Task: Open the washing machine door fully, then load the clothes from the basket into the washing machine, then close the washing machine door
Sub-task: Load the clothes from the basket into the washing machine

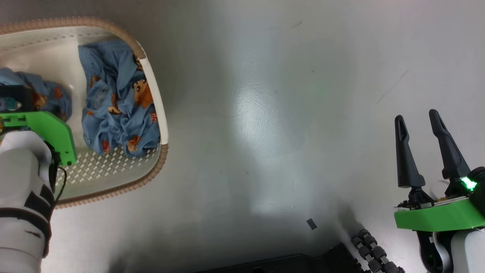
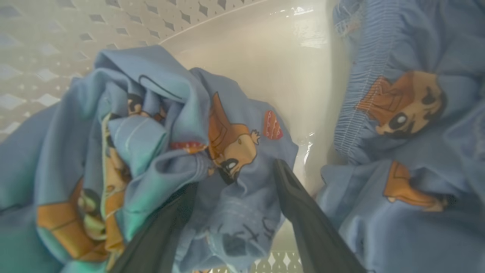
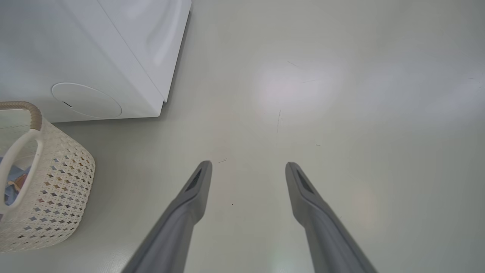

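The left hand (image 2: 235, 176) is down inside the basket (image 1: 158, 113), its fingers spread wide astride a fold of the clothes (image 1: 117, 102), not closed on it. Both bundles lie in the basket. The right hand (image 1: 416, 115) hangs wide open over the floor (image 1: 265, 113), well apart. The washer (image 3: 75, 45) stands near the basket.

You have the basket (image 1: 155, 113) on the floor (image 1: 284, 132), with the washing machine (image 3: 94, 45) near it, beyond it in the right wrist view. The clothes (image 1: 117, 102) lie in the basket as two bundles, one against its right wall and one at its left side. The left gripper (image 2: 235, 176) is down in the basket, fingers either side of the left bundle's fold. The right gripper (image 1: 416, 115) hangs over the floor, well right of the basket.
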Available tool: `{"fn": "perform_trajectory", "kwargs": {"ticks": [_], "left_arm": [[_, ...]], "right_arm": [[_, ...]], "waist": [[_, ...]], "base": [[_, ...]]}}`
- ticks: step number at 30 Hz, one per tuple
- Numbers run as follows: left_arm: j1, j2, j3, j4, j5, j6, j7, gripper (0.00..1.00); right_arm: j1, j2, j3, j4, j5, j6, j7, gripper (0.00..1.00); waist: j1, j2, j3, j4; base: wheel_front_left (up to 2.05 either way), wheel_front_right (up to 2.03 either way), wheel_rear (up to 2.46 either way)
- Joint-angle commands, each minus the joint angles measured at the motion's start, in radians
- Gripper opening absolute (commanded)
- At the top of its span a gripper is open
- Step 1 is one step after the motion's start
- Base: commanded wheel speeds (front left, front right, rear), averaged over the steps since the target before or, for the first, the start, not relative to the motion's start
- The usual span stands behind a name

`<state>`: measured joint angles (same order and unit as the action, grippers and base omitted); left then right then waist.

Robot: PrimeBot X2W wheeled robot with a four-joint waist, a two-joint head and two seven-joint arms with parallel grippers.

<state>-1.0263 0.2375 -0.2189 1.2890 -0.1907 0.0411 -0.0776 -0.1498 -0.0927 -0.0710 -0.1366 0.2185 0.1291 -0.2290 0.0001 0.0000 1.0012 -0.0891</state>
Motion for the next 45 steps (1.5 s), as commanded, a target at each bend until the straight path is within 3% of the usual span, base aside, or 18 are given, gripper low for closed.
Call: {"fn": "perform_trajectory", "kwargs": {"ticks": [1,2,3,4,5,19,45], "left_arm": [[0.026,0.052,0.012,0.001,-0.003,0.010,0.004,1.00],[0.026,0.052,0.012,0.001,-0.005,0.010,0.006,1.00],[0.027,0.051,0.010,0.001,-0.007,0.003,0.008,0.73],[0.027,0.051,0.008,0.001,-0.008,-0.004,0.009,0.14],[0.026,0.051,0.007,0.001,-0.010,-0.008,0.009,0.00],[0.045,0.047,-0.003,0.002,-0.035,-0.018,-0.009,0.00],[0.281,0.002,0.021,-0.008,-0.117,-0.037,-0.176,0.00]], "right_arm": [[0.053,0.001,0.022,-0.021,-0.012,0.002,0.005,1.00],[0.053,0.001,0.022,-0.021,-0.012,0.002,0.005,1.00],[0.053,0.001,0.023,-0.020,-0.012,0.002,0.006,1.00],[0.052,0.002,0.023,-0.019,-0.012,0.002,0.006,1.00],[0.050,0.002,0.023,-0.019,-0.012,0.002,0.007,1.00],[-0.003,-0.005,0.039,0.020,-0.008,0.002,-0.004,1.00],[-0.061,-0.041,0.105,0.168,0.015,0.002,-0.018,1.00]], "waist": [[-0.0001,0.0000,0.000,-0.001],[-0.0001,0.0000,0.000,-0.002],[-0.0001,0.0000,0.000,-0.003],[-0.0001,0.0000,0.000,-0.003],[-0.0001,0.0000,0.000,-0.003],[-0.0001,0.0000,-0.039,0.000],[-0.0001,0.0000,-0.422,0.039]], "base": [[0.00,0.00,0.00],[0.00,0.00,0.00],[0.00,0.00,0.00],[0.00,0.00,0.00],[0.00,0.00,0.00],[0.00,0.00,0.00],[0.00,0.00,0.00]]}}
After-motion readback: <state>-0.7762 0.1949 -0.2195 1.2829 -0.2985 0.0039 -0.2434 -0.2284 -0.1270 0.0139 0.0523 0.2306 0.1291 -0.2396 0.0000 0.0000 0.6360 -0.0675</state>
